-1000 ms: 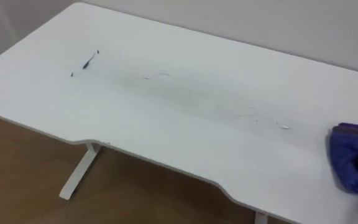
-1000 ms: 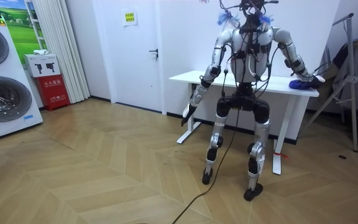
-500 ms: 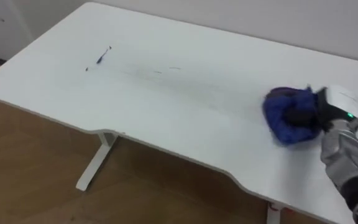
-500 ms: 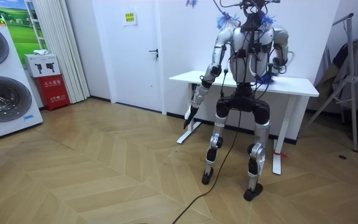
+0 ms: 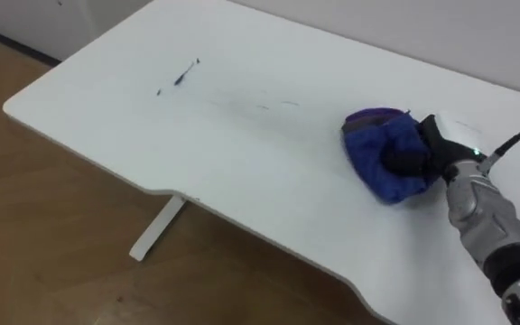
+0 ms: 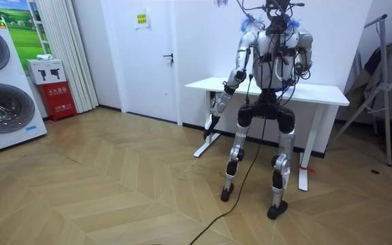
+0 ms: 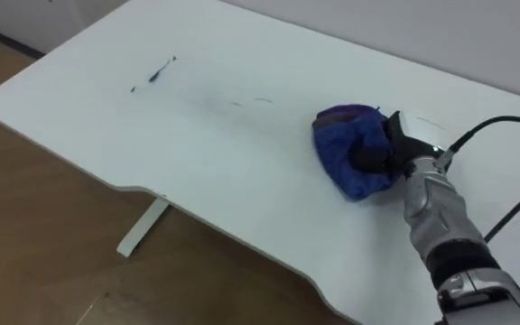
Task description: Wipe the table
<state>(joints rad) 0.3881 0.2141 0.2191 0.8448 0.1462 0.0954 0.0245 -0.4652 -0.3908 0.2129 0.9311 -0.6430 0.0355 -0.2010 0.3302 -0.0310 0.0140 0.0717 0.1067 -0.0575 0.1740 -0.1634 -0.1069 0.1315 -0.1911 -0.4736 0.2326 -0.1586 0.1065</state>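
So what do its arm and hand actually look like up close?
The right forearm is a silvery-grey tube with a black cuff lower down. The right hand has black fingers and a white plate on its back with a tiny green light. A thin black cable loops out from the wrist.

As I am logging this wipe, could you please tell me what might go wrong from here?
The dark mark lies well left of the blue cloth; a short stroke could miss it. The right hand holds the cloth bunched, so little of it may touch the white table and lift the faint smears.
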